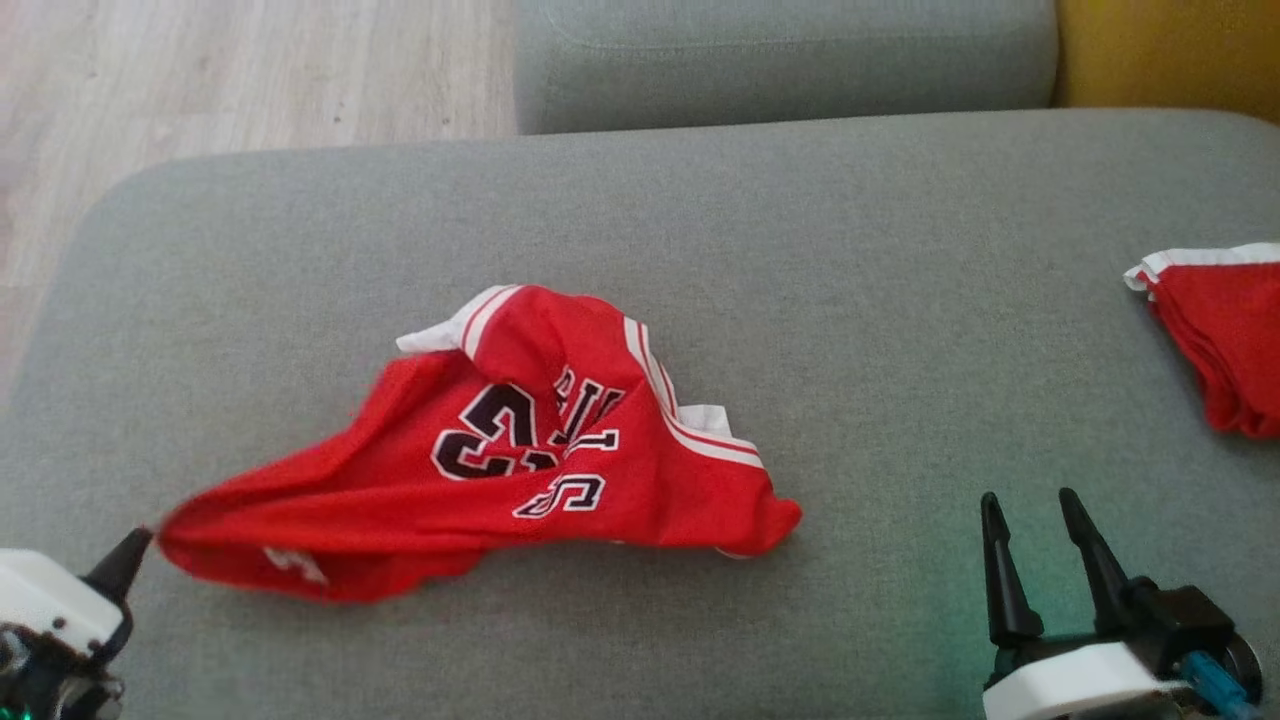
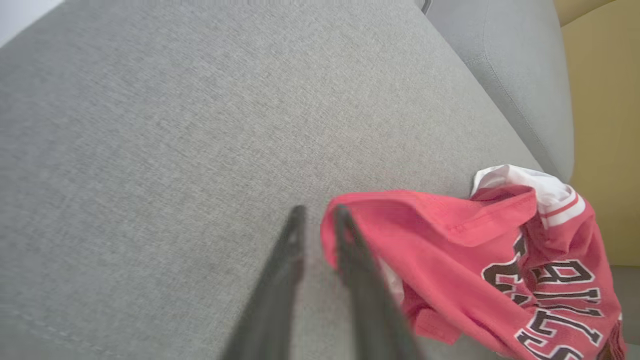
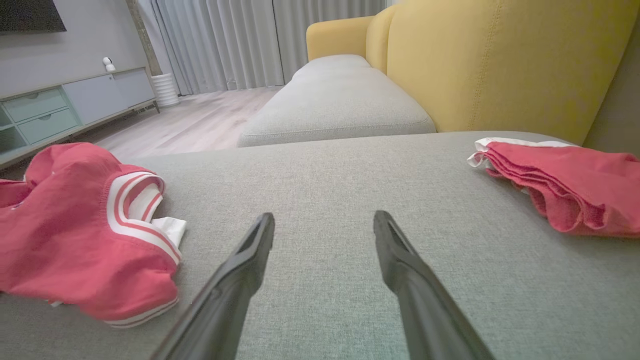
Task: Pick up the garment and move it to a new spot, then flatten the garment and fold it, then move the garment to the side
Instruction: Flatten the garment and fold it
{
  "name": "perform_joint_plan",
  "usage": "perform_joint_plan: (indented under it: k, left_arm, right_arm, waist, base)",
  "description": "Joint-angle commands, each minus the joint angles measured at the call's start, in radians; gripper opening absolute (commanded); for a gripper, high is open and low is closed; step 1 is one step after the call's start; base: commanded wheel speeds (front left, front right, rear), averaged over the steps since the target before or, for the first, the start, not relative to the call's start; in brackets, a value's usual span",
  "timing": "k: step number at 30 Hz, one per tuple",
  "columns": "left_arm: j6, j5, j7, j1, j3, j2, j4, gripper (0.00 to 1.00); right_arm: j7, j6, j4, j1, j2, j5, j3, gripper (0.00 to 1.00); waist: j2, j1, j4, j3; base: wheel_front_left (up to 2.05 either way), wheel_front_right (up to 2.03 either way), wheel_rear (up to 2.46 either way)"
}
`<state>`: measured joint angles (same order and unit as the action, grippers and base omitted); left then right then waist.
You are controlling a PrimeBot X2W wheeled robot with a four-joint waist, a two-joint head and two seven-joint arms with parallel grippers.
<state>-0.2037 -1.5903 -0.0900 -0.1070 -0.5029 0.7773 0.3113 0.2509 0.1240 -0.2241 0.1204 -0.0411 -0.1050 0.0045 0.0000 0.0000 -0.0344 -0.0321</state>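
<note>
A crumpled red garment (image 1: 480, 470) with white trim and dark lettering lies in the middle of the grey cushion (image 1: 800, 250). Its left corner stretches out to my left gripper (image 1: 130, 555) at the lower left. In the left wrist view the left gripper (image 2: 320, 212) has its fingers slightly apart, with the garment's corner reaching into the gap. The garment (image 2: 450, 250) reaches past the right-hand finger, partly between the two. My right gripper (image 1: 1035, 505) stands open over bare cushion to the garment's right. In the right wrist view, the gripper (image 3: 324, 225) holds nothing and the garment (image 3: 75, 235) lies at the left.
A second red garment (image 1: 1220, 330), folded, lies at the cushion's right edge, also seen as the red garment (image 3: 565, 180) in the right wrist view. Another grey cushion (image 1: 780, 60) and a yellow backrest (image 1: 1170, 50) stand behind. Wooden floor (image 1: 250, 70) lies beyond the left edge.
</note>
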Motion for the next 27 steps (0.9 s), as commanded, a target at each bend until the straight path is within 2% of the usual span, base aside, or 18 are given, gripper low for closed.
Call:
perform_joint_plan:
  k: [1,5,11,14,16,20,23,27]
  left_arm:
    - [-0.01,0.023,0.027,-0.03,0.047,0.049,-0.02,1.0]
    - [-0.039,0.05,0.103,0.011,0.064,0.061,-0.076,1.0]
    - [-0.082,0.071,0.208,0.064,0.116,0.086,-0.243,1.0]
    - [-0.13,0.103,0.283,0.106,0.151,0.105,-0.373,1.0]
    - [-0.177,0.151,0.32,0.137,0.172,0.115,-0.456,1.0]
    - [-0.313,0.292,0.348,0.2,0.185,0.076,-0.614,1.0]
    - [-0.396,0.426,0.351,0.228,0.137,0.025,-0.675,1.0]
    - [-0.452,0.599,0.351,0.211,0.063,-0.078,-0.705,1.0]
  right_arm:
    - [0.011,0.007,0.024,-0.025,-0.009,-0.003,0.027,1.0]
    - [0.011,0.007,0.025,-0.013,-0.009,-0.007,0.025,1.0]
    - [0.011,0.007,0.03,-0.002,-0.009,-0.009,0.014,1.0]
    - [0.011,0.007,0.037,-0.005,-0.009,-0.006,0.015,1.0]
    - [0.011,0.007,0.04,-0.005,-0.009,-0.003,0.016,1.0]
    - [0.011,0.007,0.043,-0.001,-0.009,0.002,0.017,1.0]
    - [0.011,0.007,0.047,0.001,-0.009,0.006,0.017,1.0]
    - [0.011,0.007,0.049,-0.002,-0.009,0.015,0.022,1.0]
  waist:
    - [0.0,0.0,-0.005,0.011]
    - [0.0,0.0,-0.015,0.041]
    - [0.0,0.0,-0.033,0.061]
    - [0.0,0.0,-0.039,0.068]
    - [0.0,0.0,-0.043,0.071]
    - [0.0,0.0,-0.05,0.077]
    - [0.0,0.0,-0.054,0.075]
    - [0.0,0.0,-0.056,0.069]
  base:
    - [0.0,0.0,0.0]
    - [0.0,0.0,0.0]
    - [0.0,0.0,0.0]
    - [0.0,0.0,0.0]
    - [0.0,0.0,0.0]
    - [0.0,0.0,0.0]
    - [0.0,0.0,0.0]
    - [0.0,0.0,0.0]
